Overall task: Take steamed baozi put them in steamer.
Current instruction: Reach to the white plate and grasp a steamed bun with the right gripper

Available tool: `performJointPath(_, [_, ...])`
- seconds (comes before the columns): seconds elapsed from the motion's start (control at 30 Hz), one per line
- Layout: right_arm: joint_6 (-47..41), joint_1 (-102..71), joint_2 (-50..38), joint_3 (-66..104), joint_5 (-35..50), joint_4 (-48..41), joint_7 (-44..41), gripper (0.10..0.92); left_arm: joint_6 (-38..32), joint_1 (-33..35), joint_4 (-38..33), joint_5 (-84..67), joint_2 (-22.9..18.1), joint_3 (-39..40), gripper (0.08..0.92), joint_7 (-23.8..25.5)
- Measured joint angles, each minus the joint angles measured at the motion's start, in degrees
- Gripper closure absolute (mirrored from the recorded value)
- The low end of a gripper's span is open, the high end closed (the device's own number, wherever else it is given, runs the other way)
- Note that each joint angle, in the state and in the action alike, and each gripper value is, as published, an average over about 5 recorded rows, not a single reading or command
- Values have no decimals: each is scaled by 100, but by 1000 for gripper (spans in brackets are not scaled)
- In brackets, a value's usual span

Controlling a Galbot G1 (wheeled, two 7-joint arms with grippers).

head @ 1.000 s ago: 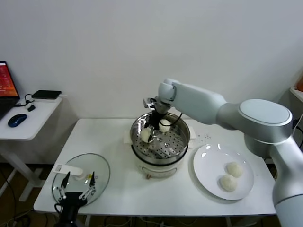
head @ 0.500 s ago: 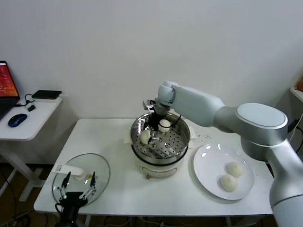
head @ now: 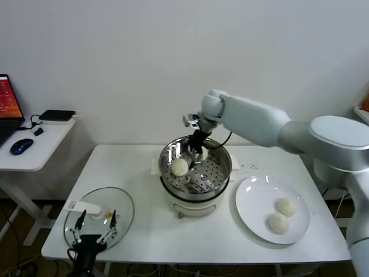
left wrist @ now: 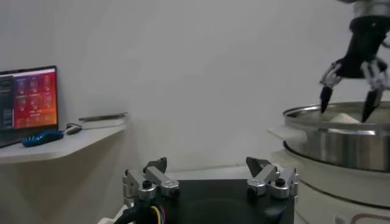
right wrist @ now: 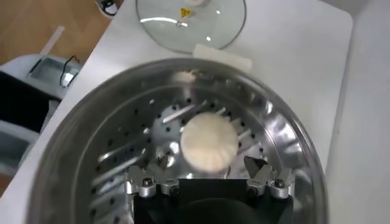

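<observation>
The right gripper is lifting clear above the steamer with its jaws spread wide and empty; a second ago it was down inside the basket. One baozi is now lying free on the steamer's perforated floor, another behind it. Two baozi are waiting on the plate just beside the steamer, while the left gripper is idling, jaws apart, over the glass lid

The shiny round metal steamer is open on top. The right gripper hangs over it, fingers spread, blocking the middle. Bare white counter lies in front.
</observation>
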Motion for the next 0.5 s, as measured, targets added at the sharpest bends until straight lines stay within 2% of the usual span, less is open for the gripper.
performJointPath(0.5, [425,1035,-1808,-671,-16,1369,-304,203,23,34,-39,53,-2,60,177,-5])
